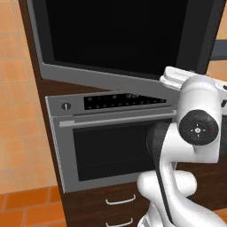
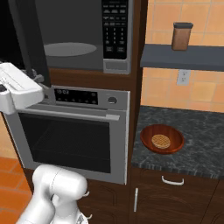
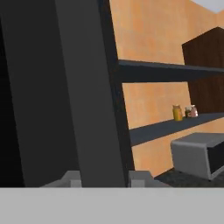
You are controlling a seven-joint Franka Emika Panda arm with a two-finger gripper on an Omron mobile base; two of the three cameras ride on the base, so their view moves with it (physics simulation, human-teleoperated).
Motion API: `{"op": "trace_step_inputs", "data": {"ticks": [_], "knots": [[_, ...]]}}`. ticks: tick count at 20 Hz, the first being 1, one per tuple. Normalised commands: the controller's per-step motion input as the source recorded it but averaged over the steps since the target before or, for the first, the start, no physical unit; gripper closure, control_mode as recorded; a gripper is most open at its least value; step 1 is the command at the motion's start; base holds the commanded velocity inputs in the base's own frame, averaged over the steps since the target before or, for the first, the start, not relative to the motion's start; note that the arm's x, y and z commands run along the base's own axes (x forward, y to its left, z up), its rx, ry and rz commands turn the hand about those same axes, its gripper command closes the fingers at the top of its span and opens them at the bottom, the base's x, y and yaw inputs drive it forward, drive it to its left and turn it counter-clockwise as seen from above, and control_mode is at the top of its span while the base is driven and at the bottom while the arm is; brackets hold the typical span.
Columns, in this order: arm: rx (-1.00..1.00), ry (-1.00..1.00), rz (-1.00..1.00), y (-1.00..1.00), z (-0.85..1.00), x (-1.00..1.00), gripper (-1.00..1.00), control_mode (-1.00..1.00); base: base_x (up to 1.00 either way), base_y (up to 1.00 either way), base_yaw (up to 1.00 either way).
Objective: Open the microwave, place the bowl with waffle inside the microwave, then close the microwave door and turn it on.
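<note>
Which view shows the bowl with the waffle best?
The right base view: the bowl sits in plain sight on the dark counter right of the oven, with the waffle lying inside it. The left base view looks at the microwave door and oven; the hand view faces the door's edge.

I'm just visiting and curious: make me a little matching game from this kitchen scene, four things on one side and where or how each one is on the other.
Things:
1. microwave door
2. bowl
3. waffle
4. brown jar

Places or states:
A. standing on the dark shelf above the counter
B. swung open, with the pincer at its edge
C. lying inside the bowl
D. sitting on the dark speckled counter, right of the oven

Pairs: 1-B, 2-D, 3-C, 4-A
</note>
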Motion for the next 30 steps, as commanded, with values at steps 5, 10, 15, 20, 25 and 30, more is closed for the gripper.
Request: {"op": "trace_step_inputs", "data": {"ticks": [5, 10, 15, 20, 25, 30], "knots": [[-0.15, -0.31, 0.06, 0.69, 0.00, -1.00, 1.00, -1.00, 0.00, 0.00, 0.00], [-0.13, -0.10, -0.09, 0.99, -0.02, -0.76, 1.00, -1.00, 0.00, 0.00, 0.00], [-0.03, 0.03, -0.08, 0.53, -0.08, -0.03, -1.00, -1.00, 0.00, 0.00, 0.00], [-0.01, 0.00, 0.00, 0.08, 0.00, 0.00, -1.00, -1.00, 0.00, 0.00, 0.00], [0.00, 0.00, -0.01, 0.12, 0.00, 0.00, -1.00, -1.00, 0.00, 0.00, 0.00], [0.00, 0.03, -0.12, 0.05, 0.13, -0.26, -1.00, -1.00, 0.00, 0.00, 0.00]]}}
